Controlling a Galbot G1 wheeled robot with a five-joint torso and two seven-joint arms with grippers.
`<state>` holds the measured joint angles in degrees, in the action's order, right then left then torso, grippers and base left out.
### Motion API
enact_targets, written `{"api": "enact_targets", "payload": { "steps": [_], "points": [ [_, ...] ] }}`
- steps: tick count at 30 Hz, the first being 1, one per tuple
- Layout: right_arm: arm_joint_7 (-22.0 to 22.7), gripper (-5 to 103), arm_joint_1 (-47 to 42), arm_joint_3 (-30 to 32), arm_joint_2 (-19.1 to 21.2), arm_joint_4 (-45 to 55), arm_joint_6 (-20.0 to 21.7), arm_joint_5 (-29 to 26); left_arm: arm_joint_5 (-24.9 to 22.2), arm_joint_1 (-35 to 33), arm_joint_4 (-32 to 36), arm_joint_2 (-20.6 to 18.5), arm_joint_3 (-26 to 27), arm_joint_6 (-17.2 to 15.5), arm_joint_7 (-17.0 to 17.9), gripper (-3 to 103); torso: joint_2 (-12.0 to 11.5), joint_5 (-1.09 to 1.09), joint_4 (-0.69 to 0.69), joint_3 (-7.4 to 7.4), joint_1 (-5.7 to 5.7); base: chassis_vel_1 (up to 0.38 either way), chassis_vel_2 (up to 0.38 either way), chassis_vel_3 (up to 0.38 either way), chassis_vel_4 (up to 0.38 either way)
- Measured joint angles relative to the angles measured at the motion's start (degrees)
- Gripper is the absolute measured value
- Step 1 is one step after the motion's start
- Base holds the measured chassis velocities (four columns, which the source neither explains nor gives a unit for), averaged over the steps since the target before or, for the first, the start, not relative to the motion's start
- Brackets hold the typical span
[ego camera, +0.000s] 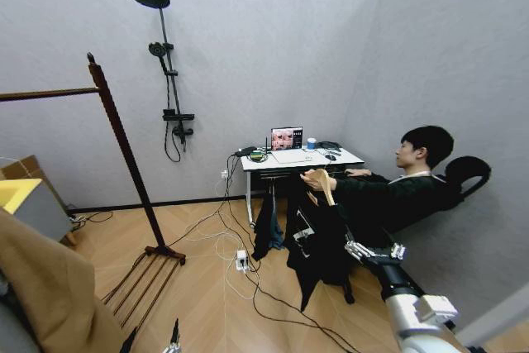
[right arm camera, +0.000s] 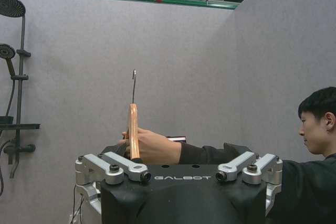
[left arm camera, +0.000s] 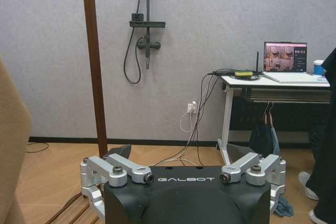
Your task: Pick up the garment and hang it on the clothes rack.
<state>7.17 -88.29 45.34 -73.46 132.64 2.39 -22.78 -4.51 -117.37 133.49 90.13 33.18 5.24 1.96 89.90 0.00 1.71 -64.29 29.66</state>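
Observation:
A seated person's hand (right arm camera: pixel 152 149) holds up a light wooden hanger (right arm camera: pixel 133 129) by its neck. The black garment (ego camera: pixel 318 241) hangs limp from this hanger (ego camera: pixel 325 188) in front of the person. My right gripper (ego camera: pixel 359 249) is open, just right of the garment's lower part and apart from it. In the right wrist view that gripper (right arm camera: pixel 178 153) faces the hanger and hand, with nothing between its fingers. The clothes rack (ego camera: pixel 124 150) stands at the left, its bar (ego camera: pixel 41 93) bare. Near the rack's base my left gripper (ego camera: pixel 153 341) hangs low and open (left arm camera: pixel 181 153).
A tan coat (ego camera: pixel 45 287) fills the near left corner. A white desk (ego camera: pixel 302 159) with a laptop stands at the back wall, and a dark cloth (ego camera: pixel 268 225) hangs under it. Cables and a power strip (ego camera: pixel 242 260) lie on the wooden floor. A shower fixture (ego camera: pixel 169 80) is on the wall.

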Motion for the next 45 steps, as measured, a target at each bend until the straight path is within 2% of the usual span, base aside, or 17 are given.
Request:
{"api": "enact_targets", "payload": {
  "steps": [4, 6, 7, 9, 12, 18, 24, 25, 28, 30, 33, 36, 39, 40, 42, 45],
  "points": [
    [-0.2, 100, 2.3, 0.09, 1.14, -1.44, 0.11, -1.49, 0.0, 0.0, 0.0, 0.0, 0.0, 0.0, 0.0, 100, -0.02, 0.02, -0.01, -0.02, 0.02, -0.119, 0.103, 0.088, -0.115],
    [-0.46, 100, 7.18, 0.08, 3.97, -4.22, 1.7, -4.49, 0.0, 0.0, 0.0, 0.0, 0.0, 0.0, 0.0, 100, -0.05, 0.0, -0.04, -0.03, 0.09, -0.07, 0.071, 0.078, -0.063],
    [-0.46, 100, 7.18, 0.08, 3.97, -4.22, 1.7, -4.49, 0.0, 0.0, 0.0, 0.0, 0.0, 0.0, 0.0, 100, -0.05, 0.0, -0.04, -0.03, 0.09, -0.073, 0.071, 0.069, -0.065],
    [-0.63, 100, 11.44, -0.68, 7.0, -6.83, 2.8, -5.7, 0.0, 0.01, 0.0, 0.0, 0.0, 0.0, 0.0, 100, -0.05, 0.01, -0.04, -0.03, 0.09, -0.021, 0.033, 0.035, -0.019],
    [-0.92, 100, 15.68, -2.41, 9.36, -9.53, 3.86, -6.38, 0.0, 0.0, 0.0, 0.0, 0.0, 0.0, 0.01, 100, -0.04, 0.01, -0.03, -0.02, 0.05, 0.0, 0.0, 0.0, 0.0],
    [-1.62, 100, 21.32, -5.19, 11.57, -13.76, 4.38, -6.02, 0.0, 0.0, 0.0, 0.0, 0.0, 0.0, 0.0, 100, -0.03, 0.02, 0.0, -0.02, 0.04, 0.0, 0.0, 0.0, 0.0],
    [-2.87, 100, 28.07, -8.98, 13.71, -19.1, 4.35, -5.69, 0.0, 0.0, 0.0, 0.0, 0.0, 0.0, 0.01, 100, -0.04, 0.0, -0.03, -0.03, 0.05, 0.0, 0.0, 0.0, 0.0],
    [-3.13, 103, 29.75, -10.25, 13.99, -20.47, 4.27, -5.69, 0.0, 0.0, 0.0, 0.0, 0.0, 0.0, 0.01, 100, -0.04, 0.0, -0.02, -0.02, 0.06, 0.0, 0.0, 0.0, 0.0],
    [-3.39, 100, 31.98, -11.89, 14.0, -22.47, 4.11, -5.69, 0.0, 0.0, 0.0, 0.0, 0.0, 0.0, 0.0, 100, -0.04, 0.0, -0.02, -0.03, 0.06, 0.0, 0.0, 0.0, 0.0],
    [-3.53, 95, 32.9, -12.44, 13.86, -23.35, 3.93, -5.64, 0.0, 0.0, 0.0, 0.0, 0.0, 0.0, 0.01, 100, -0.04, 0.0, -0.02, -0.03, 0.06, 0.0, 0.0, 0.0, 0.0],
    [-3.92, 80, 34.97, -13.93, 13.28, -25.55, 3.28, -5.26, 0.0, 0.0, 0.0, 0.0, 0.0, 0.0, 0.0, 100, -0.04, 0.01, -0.02, -0.03, 0.06, 0.0, 0.0, 0.0, 0.0],
    [-3.95, 74, 35.31, -14.29, 13.11, -26.01, 3.11, -5.01, 0.0, 0.0, 0.0, 0.0, 0.0, 0.0, 0.01, 100, -0.04, 0.0, -0.02, -0.03, 0.06, 0.0, 0.0, 0.0, 0.0],
    [-3.96, 58, 35.36, -14.61, 12.6, -26.47, 2.5, -4.73, 0.0, 0.0, 0.0, 0.0, 0.0, 0.0, 0.0, 100, -0.04, 0.0, -0.02, -0.03, 0.06, 0.0, 0.0, 0.0, 0.0],
    [-3.96, 58, 35.36, -14.61, 12.6, -26.47, 2.5, -4.73, 0.0, 0.0, 0.0, 0.0, 0.0, 0.0, 0.0, 100, -0.04, 0.0, -0.02, -0.03, 0.06, 0.0, 0.0, 0.0, 0.0],
    [-3.93, 47, 35.05, -14.59, 12.53, -26.47, 2.18, -4.68, 0.0, 0.0, 0.0, 0.0, 0.0, 0.0, 0.01, 100, -0.03, 0.0, -0.02, -0.02, 0.06, 0.0, 0.0, 0.0, 0.0],
    [-3.89, 42, 34.7, -14.35, 12.5, -26.42, 1.95, -4.67, 0.0, 0.0, 0.0, 0.0, 0.0, 0.0, 0.0, 100, -0.04, 0.0, -0.02, -0.02, 0.06, 0.0, 0.0, 0.0, 0.0]
  ]
}}
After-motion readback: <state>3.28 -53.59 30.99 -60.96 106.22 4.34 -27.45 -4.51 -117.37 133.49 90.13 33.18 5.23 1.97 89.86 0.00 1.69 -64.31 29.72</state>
